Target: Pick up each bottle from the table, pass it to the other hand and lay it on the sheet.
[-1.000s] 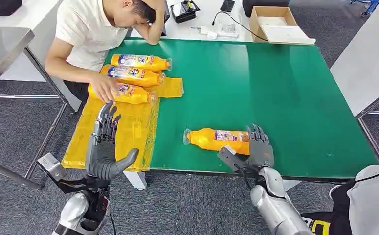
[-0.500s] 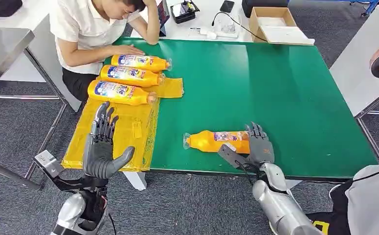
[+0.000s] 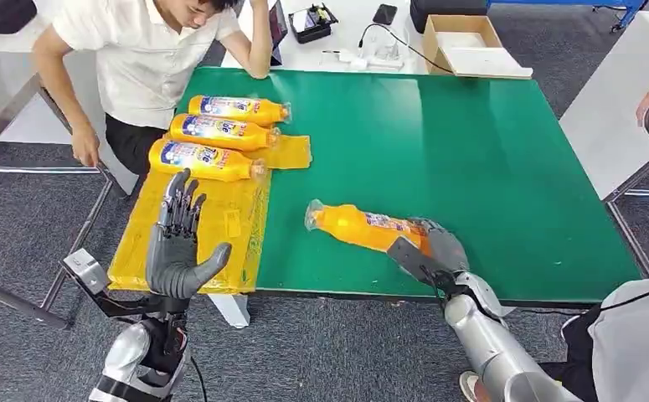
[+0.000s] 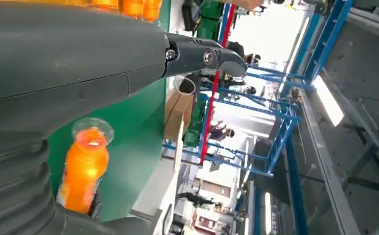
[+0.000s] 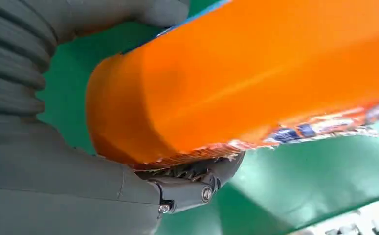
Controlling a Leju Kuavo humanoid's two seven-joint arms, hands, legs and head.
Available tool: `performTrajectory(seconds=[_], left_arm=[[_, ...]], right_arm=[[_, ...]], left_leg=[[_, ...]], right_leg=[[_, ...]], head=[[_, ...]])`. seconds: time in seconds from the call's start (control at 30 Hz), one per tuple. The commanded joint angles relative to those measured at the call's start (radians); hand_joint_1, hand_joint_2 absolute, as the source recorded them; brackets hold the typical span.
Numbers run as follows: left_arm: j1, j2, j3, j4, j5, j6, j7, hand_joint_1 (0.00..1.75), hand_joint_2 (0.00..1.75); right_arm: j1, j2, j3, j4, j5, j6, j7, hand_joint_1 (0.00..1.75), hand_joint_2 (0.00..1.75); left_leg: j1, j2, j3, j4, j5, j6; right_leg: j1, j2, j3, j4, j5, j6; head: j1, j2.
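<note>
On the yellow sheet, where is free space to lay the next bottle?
The near part of the yellow sheet is bare, between the nearest laid bottle and the table's front edge, by the left hand. The far end is crowded with three bottles. The right hand grips the fourth bottle.

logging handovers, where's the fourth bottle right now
Head view: the bottle is on the green table's near right, held by the right hand.

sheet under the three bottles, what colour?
Yellow sheet, clearest in the head view.
</note>
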Motion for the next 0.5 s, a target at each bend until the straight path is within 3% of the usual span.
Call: performTrajectory(seconds=[0.03, 0.33, 0.5], left_arm=[[-0.037, 0.003, -0.011, 0.076, 0.002, 0.003, 0.0, 0.0, 1.75], [-0.03, 0.003, -0.013, 0.075, 0.005, 0.005, 0.002, 0.0, 1.75], [0.004, -0.006, -0.022, 0.067, -0.009, 0.026, 0.0, 0.0, 1.75]], right_arm=[[0.037, 0.023, -0.024, 0.098, -0.006, 0.031, 0.001, 1.75, 1.75], [0.049, 0.028, -0.02, 0.064, -0.06, 0.056, -0.029, 1.75, 1.75], [0.118, 0.064, -0.046, -0.084, -0.193, 0.053, -0.149, 1.75, 1.75]], left_leg=[[0.002, -0.003, 0.002, -0.002, 0.0, -0.002], [0.002, -0.003, 0.004, -0.002, 0.0, -0.002], [0.002, -0.001, 0.005, -0.002, 0.0, -0.002]], right_leg=[[0.002, -0.003, 0.004, -0.002, -0.001, -0.002], [0.002, -0.003, 0.006, -0.003, 0.0, -0.003], [0.002, -0.002, 0.006, -0.003, 0.0, -0.003]], head=[[0.0, 0.0], [0.0, 0.0], [0.0, 0.0]])
